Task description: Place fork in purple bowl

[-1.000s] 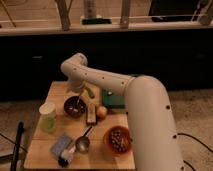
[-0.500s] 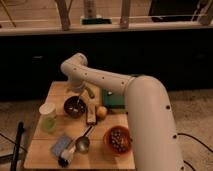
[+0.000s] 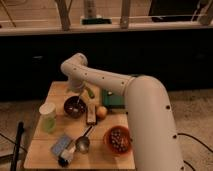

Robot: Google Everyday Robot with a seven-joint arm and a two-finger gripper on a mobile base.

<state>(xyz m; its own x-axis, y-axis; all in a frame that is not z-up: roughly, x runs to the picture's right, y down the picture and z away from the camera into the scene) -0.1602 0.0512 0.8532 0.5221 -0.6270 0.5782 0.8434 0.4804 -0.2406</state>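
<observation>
1. Your gripper (image 3: 83, 94) hangs over the purple bowl's (image 3: 73, 110) far rim, partly hidden by the wrist.
2. The fork is too small for you to pick out.
3. The arm (image 3: 147, 120) runs off the bottom edge.

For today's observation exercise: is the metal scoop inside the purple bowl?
No, the scoop lies on the table nearer the camera; the gripper hangs over the purple bowl.

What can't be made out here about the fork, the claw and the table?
- Fork: too small and thin in the camera view. Only a pale glint inside the purple bowl may be it.
- Claw, just above the bowl's far rim: whether it holds anything cannot be told.
- Green object: mostly hidden by the arm.
- Table: its right side is covered by the arm.
</observation>
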